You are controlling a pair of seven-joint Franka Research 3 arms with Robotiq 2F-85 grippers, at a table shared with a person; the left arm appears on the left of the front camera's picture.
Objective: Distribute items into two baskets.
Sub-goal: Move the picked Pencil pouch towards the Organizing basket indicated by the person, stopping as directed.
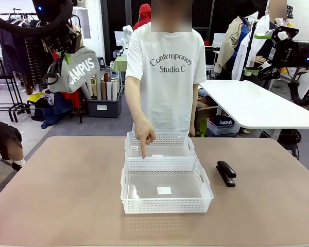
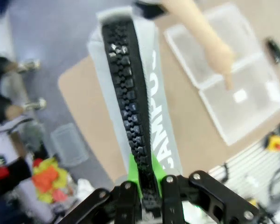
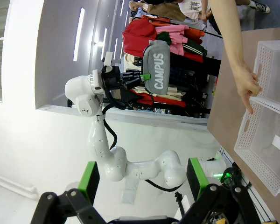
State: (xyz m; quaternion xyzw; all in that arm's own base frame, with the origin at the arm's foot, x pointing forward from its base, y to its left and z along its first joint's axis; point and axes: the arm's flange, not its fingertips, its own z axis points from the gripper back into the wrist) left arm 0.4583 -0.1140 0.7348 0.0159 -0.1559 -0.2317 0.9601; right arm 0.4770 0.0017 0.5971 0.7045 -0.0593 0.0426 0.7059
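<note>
**A:** Where is the grey pouch (image 1: 78,71)?

**B:** Off the bench (image 1: 62,195) altogether, high above its far left corner. The left tool (image 1: 67,55) is pinching it by the zipper edge, so it dangles tilted (a soft bag, I'd expect it to swing).

**A:** And the other arm?

**B:** The right tool (image 1: 260,51) hangs beyond the far right corner, jaws spread, holding nothing.

**A:** Which basket, then?

**B:** The person's hand (image 1: 144,138) points down at the rim where the two touch. I read it as the near basket, though I can't be certain. I'd carry the pouch over slowly, turn its long side along the basket, come down low inside the walls, and only then let go. Mind that finger.

**A:** Count for me.

**B:** Two baskets, the far one and the near basket (image 1: 165,206), mid-bench, one behind the other. One pouch. One stapler (image 1: 226,173), lying between the near basket and the right edge. One pointing hand, two arms.
</note>
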